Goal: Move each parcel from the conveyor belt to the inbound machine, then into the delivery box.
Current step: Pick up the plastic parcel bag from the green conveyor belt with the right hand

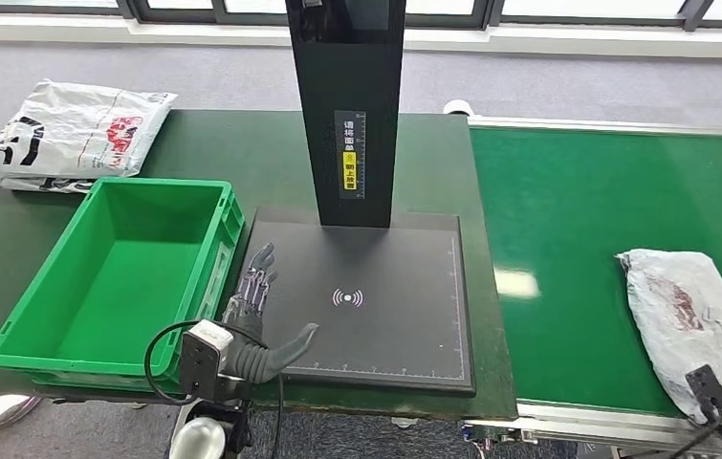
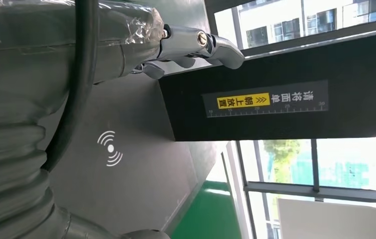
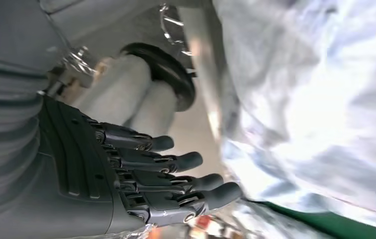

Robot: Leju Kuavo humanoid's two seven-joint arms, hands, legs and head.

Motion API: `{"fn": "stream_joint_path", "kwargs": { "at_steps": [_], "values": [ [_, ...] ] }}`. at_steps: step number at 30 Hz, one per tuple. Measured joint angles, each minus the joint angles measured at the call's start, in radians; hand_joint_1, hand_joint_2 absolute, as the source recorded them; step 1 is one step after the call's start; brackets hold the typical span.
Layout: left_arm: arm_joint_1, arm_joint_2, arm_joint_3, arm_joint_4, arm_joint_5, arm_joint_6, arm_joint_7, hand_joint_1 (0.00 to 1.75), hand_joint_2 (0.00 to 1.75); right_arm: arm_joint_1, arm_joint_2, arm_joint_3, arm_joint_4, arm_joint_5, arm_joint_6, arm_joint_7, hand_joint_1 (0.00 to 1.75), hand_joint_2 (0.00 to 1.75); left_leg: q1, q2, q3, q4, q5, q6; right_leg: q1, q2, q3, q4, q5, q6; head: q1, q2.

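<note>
Currently one parcel [image 1: 696, 320] lies on the green conveyor belt [image 1: 567, 220], near its front edge at the robot's right — not yet picked up. Right hand [image 3: 141, 174] sits just beside it, fingers spread, holding nothing. Left hand [image 1: 259, 316] hovers open over the black scanner plate [image 1: 385, 316] of the inbound machine [image 1: 349, 105], empty too. Green box [image 1: 118, 273] stands alongside, empty; another bag [image 1: 70, 129] lies beyond it. Step in hand, I judge: the pickup — right hand needs to close on the parcel's near edge.
</note>
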Motion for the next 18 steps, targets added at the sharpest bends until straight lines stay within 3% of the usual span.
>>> {"fn": "stream_joint_path", "kwargs": {
  "at_steps": [5,11,18],
  "values": [
    [0.006,0.000,0.000,-0.009,-0.011,0.000,0.010,0.00,1.75,0.094,0.063,0.095,-0.350,-0.030,0.116,0.013,0.00,1.75,0.000,-0.004,0.004,0.000,0.003,0.000,0.000,-0.004,-0.003,0.001,0.000,0.000,0.000,0.000],
    [0.020,0.000,0.000,-0.030,-0.019,0.001,0.019,0.00,1.75,0.210,0.114,0.215,-0.729,-0.039,0.131,0.014,0.00,1.75,0.000,-0.005,0.003,0.000,0.002,0.000,0.000,-0.004,-0.003,0.001,-0.001,0.000,0.000,0.000],
    [0.030,0.000,0.000,-0.042,-0.020,0.003,0.021,0.00,1.75,0.266,0.151,0.276,-0.922,-0.037,0.134,0.014,0.00,1.75,0.000,-0.005,0.002,0.000,0.002,0.000,0.000,-0.005,-0.003,0.000,-0.001,0.001,0.000,0.000]
  ]
}}
